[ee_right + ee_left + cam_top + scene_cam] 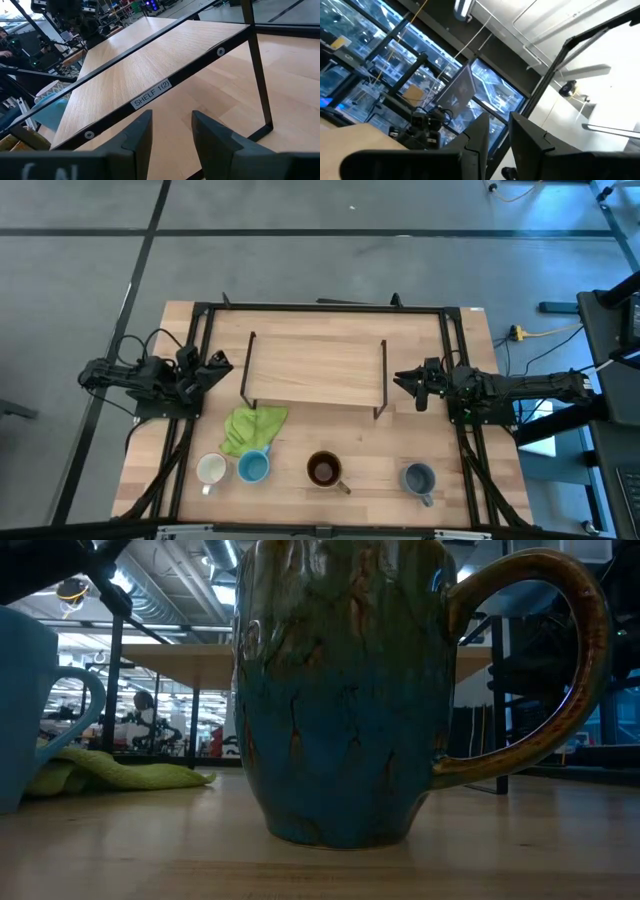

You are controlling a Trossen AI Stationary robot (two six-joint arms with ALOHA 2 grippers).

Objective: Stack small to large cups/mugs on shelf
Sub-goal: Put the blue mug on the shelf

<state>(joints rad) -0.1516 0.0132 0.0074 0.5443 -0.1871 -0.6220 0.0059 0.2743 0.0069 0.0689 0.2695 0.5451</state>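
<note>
The overhead camera looked straight down on the whole table (330, 480); the low one sat level, right against the brown mug (340, 690). The right wrist camera faced the shelf (150, 65), shared with overhead

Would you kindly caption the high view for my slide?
Four mugs lined up before an empty shelf, both arms parked at the table's sides.

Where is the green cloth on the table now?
In the high view the green cloth lies on the table's left half, just in front of the shelf. It touches the light blue mug, with the white mug nearby.
</note>
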